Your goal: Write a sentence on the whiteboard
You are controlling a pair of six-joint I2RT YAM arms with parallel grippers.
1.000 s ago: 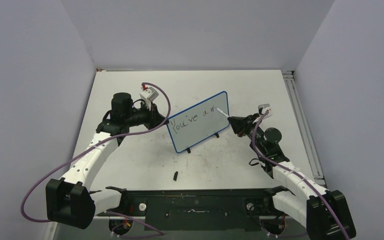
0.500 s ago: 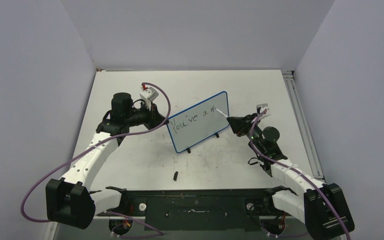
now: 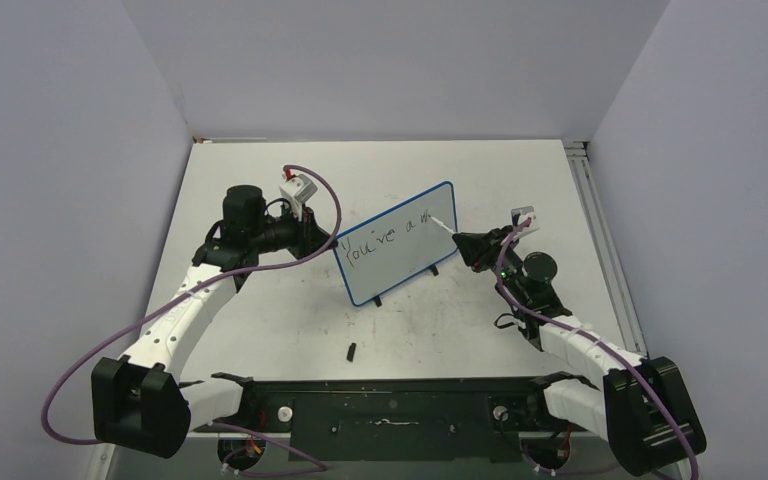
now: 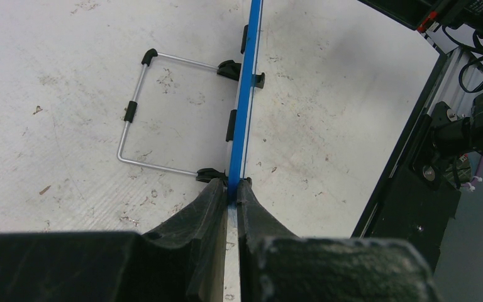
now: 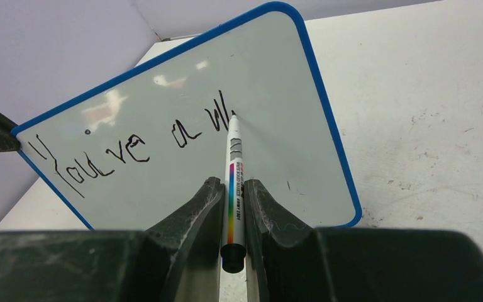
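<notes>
Grips the whiteboard (image 3: 397, 245) by its blue edge in the left tool (image 4: 228, 187), mid tabletop (image 3: 300, 320); pinches a marker (image 5: 233, 157) in the right tool (image 5: 232, 184), pressing its tip onto the board at the end of the sentence (image 5: 132, 148).

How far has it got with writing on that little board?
Done: the sentence so far reads "You've a" on the whiteboard. In hand: the right gripper, shut on the marker, holds its tip at a half-formed letter, perhaps a w; the left gripper pinches the board's edge. Left: its remaining words; the board's right part is bare.
</notes>
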